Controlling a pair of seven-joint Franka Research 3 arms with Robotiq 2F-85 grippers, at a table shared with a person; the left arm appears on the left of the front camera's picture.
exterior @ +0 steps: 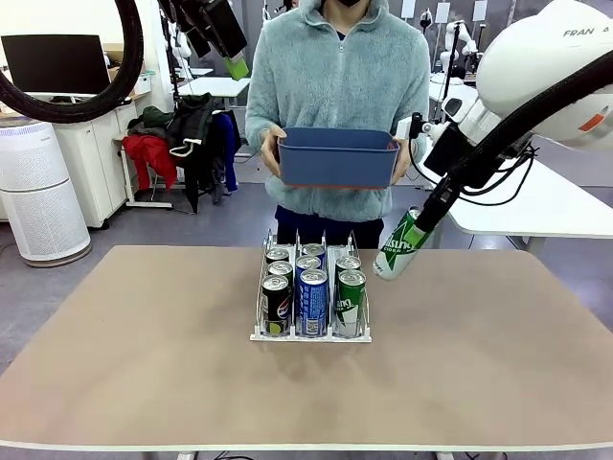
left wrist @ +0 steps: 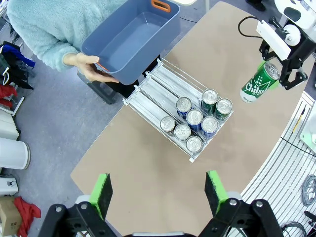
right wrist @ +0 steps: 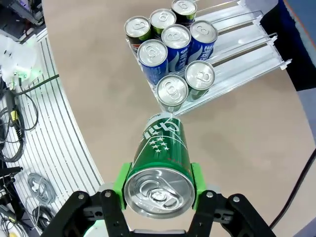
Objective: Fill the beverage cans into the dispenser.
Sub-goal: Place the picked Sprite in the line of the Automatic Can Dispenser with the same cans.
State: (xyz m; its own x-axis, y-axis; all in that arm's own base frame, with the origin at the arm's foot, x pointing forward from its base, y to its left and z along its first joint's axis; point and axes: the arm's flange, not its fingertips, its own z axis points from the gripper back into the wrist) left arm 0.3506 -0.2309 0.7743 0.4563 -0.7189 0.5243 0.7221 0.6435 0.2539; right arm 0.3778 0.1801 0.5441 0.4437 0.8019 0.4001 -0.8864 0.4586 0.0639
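On the tan table [exterior: 144, 364] the dispenser [exterior: 311, 334] sits at centre, its raised lip nearest the robot. It holds eight beverage cans in three lanes, packed toward the front: three black cans [exterior: 277, 304] in the left lane, three blue cans [exterior: 313, 301] in the middle and two green cans [exterior: 351, 300] in the right. In the left wrist view the far stretch of the lanes [left wrist: 155, 86], toward 11 o'clock from the cans, is bare rail.

Past the dispenser at 12 o'clock a person in a pale fleece stands at the far edge, holding a dark blue bin [exterior: 336, 157] in both hands — one hand [exterior: 269, 153] on each end. The left wrist view looks down into the bin, and its floor is bare.

The right gripper [exterior: 419, 230] hangs at about 2 o'clock from the dispenser, above the table, clamped on a green can [exterior: 399, 246] that tilts bottom-down toward the rack. In the right wrist view the green pads [right wrist: 122, 181] press the can's sides near its silver top, the can's body pointing toward the rack at 12 o'clock — clear of the table and well apart from the other cans.

The left gripper [left wrist: 158, 190] hovers high above the near table edge, its fingers [left wrist: 102, 193] spread wide with nothing between them.
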